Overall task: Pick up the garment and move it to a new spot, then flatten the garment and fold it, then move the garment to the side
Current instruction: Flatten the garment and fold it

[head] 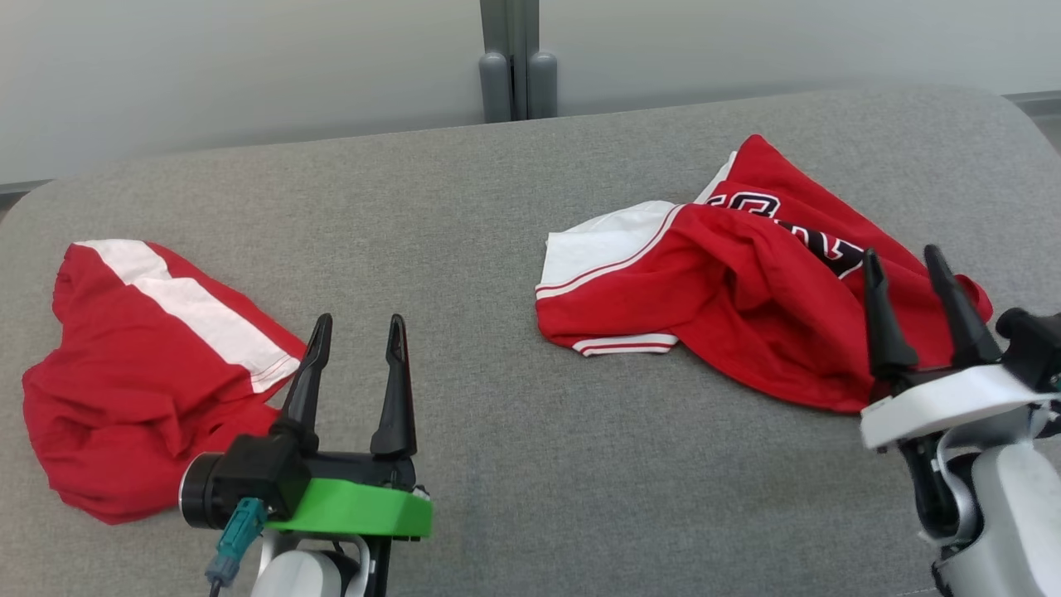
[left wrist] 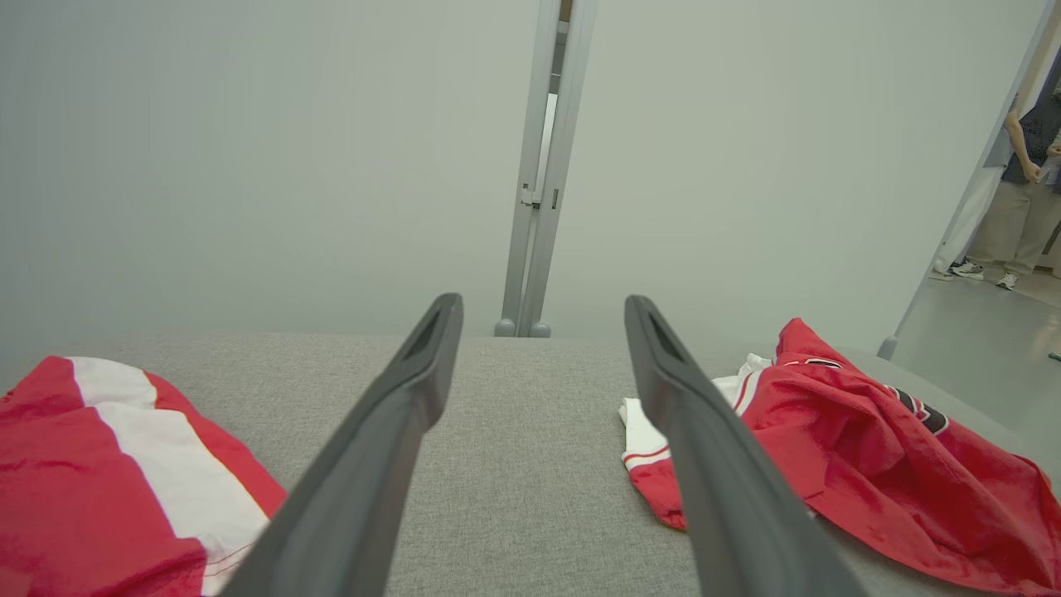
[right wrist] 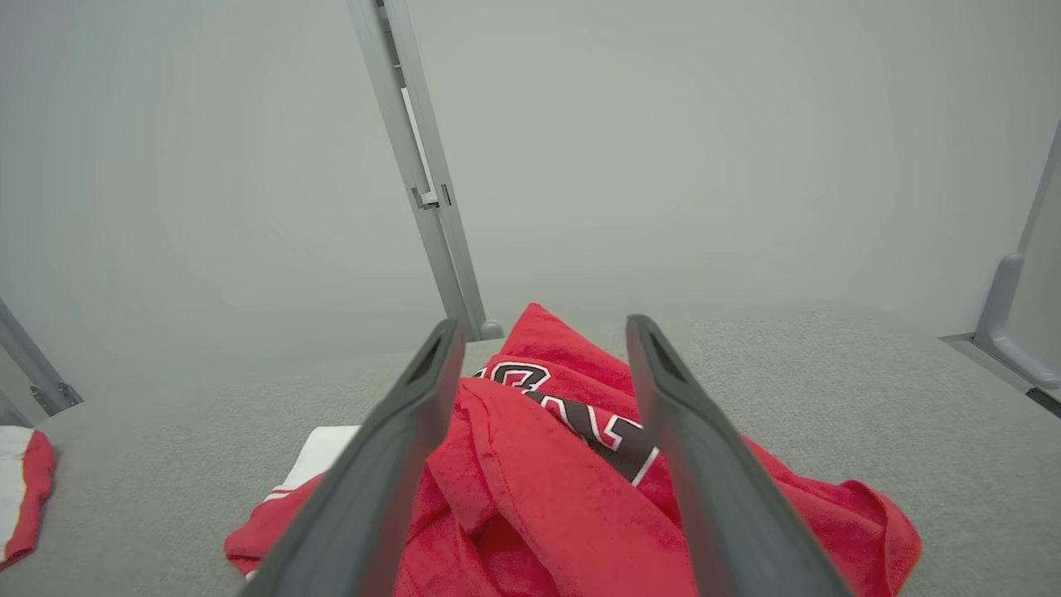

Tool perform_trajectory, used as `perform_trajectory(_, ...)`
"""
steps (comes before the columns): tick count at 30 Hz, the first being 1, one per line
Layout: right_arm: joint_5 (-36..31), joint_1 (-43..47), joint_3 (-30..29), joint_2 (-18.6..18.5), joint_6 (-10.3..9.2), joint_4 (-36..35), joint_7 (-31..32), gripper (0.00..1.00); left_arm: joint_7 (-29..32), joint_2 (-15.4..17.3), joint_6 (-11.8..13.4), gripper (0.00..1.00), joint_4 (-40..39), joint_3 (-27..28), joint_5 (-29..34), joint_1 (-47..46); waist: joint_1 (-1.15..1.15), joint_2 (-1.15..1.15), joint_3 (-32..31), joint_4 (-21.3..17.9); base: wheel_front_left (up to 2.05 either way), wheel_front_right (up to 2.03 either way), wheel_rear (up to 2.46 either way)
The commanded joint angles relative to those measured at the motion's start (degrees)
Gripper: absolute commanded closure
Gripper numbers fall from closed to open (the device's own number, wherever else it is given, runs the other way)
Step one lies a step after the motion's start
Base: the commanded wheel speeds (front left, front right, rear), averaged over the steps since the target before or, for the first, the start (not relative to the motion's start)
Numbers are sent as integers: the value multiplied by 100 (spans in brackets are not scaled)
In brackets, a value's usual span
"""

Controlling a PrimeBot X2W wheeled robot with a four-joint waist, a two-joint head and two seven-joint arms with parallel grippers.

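Nearest the camera, the left end effector (head: 360,323) hovers over bare grey fabric at the lower left, its 2 long dark fingers spread wide and holding nothing. In its own wrist view the left end effector (left wrist: 543,307) points toward the far edge, with open cloth-covered surface between the fingers.

At the lower right, the right end effector (head: 901,257) also stands wide, with no cloth gripped. Its fingers overlap the near right part of the crumpled red and white jersey with black lettering (head: 746,290); I cannot tell if they touch it. From the right wrist, the right end effector (right wrist: 545,327) frames the jersey (right wrist: 539,481), which lies bunched beneath and beyond the fingers.

The jersey (left wrist: 870,439) rests on the right half of the grey fabric-covered tabletop (head: 497,207). Well apart, on the left half, lies a rumpled red garment with a broad white stripe (head: 124,373).

Beyond the far edge rises a grey metal post (head: 518,58) between pale panels. Farther right, a person (left wrist: 1019,191) stands on the floor.
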Motion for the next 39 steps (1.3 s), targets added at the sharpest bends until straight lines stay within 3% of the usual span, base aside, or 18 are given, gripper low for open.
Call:
perform_trajectory(1,90,212,173,100,0,-128,-119,0,0,16,-31,0,-51,1,37,-3,0,0,-28,67,0,0,0)
perform_trajectory(11,-267,491,693,359,0,8,-382,0,0,16,-84,0,-27,-123,83,156,0,0,12,371,0,0,0)
perform_trajectory(18,-566,-2,642,178,0,306,-219,0,0,16,-42,0,26,-285,12,-4,0,0,207,706,0,0,0)
perform_trajectory(30,-769,-2073,1034,-492,-1,1886,1541,0,0,16,85,0,87,-730,-201,-209,0,0,589,1522,0,0,0)
perform_trajectory(39,-670,-2869,1460,-918,-2,3087,2546,0,0,16,170,0,99,-935,-324,-266,0,0,701,1821,0,0,0)
